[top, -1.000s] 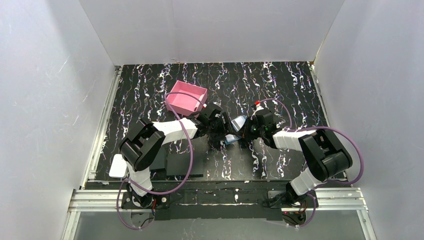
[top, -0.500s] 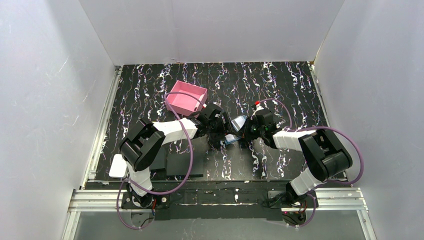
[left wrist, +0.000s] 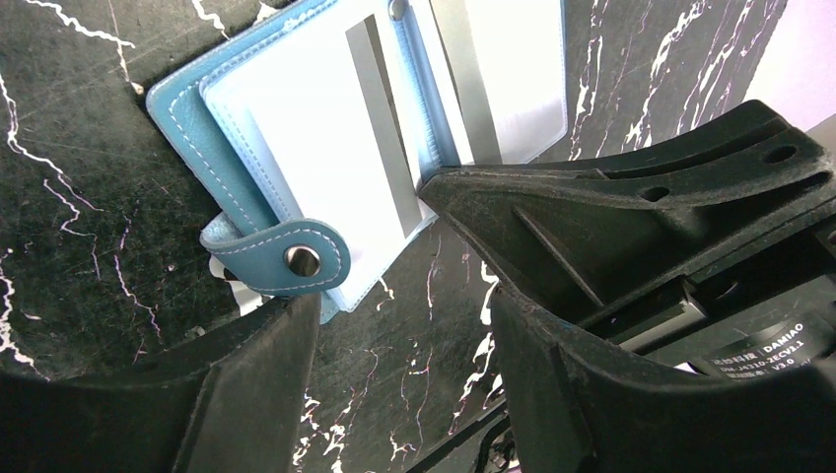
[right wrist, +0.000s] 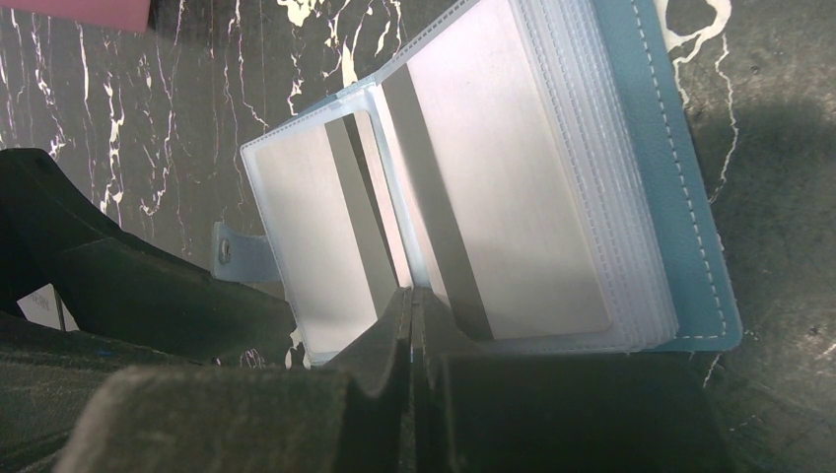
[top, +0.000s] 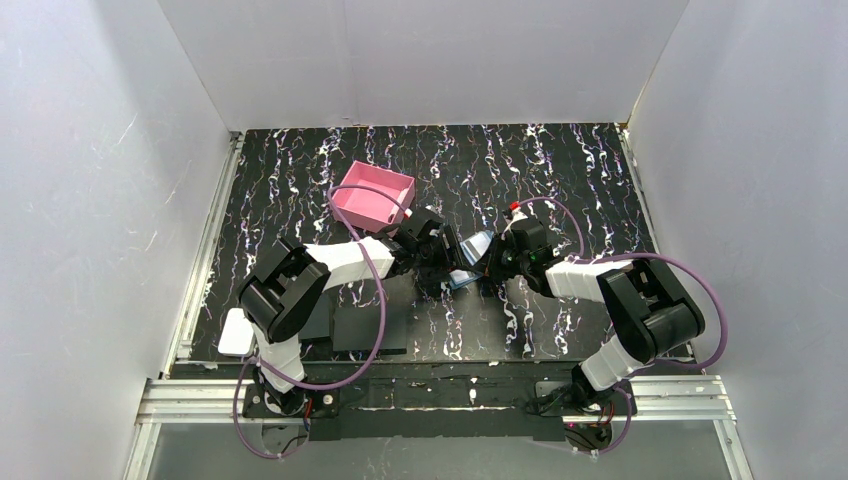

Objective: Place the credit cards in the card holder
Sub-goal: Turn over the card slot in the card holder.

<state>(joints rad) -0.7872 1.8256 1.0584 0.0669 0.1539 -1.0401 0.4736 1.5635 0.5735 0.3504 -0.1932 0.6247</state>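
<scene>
The right gripper [right wrist: 412, 307] has its jaws pressed flat together at the bottom centre of its own wrist view. They seem to nip the lower edge of a clear sleeve [right wrist: 296, 227] at the fold of the open blue card case [right wrist: 690, 197]. The left gripper [left wrist: 399, 305] stands with its jaws apart at the bottom of the left wrist view, holding nothing. The case's snap strap [left wrist: 286, 258] lies just above the finger at lower left, and between the fingers only the marbled table [left wrist: 59, 197] and a corner of the case show.

The credit cards [left wrist: 325, 168] visible here sit inside the case's sleeves: pale rectangles, each with a grey stripe, one on either side of the fold (whether more lie deeper in the stack cannot be told). In the overhead view both grippers meet over the case at the middle of the frame. The pink box sits apart from them, up and to the left, and its inside shows only plain pink.

By this showing the task is well under way: cards already lie in the blue holder, and none is free of its sleeve. What is left appears to be getting any remaining cards into the blue case's sleeves. A white flat piece [top: 236, 331] at the lower left, half hidden by the left arm, may be another card, but it is too small to be sure.
</scene>
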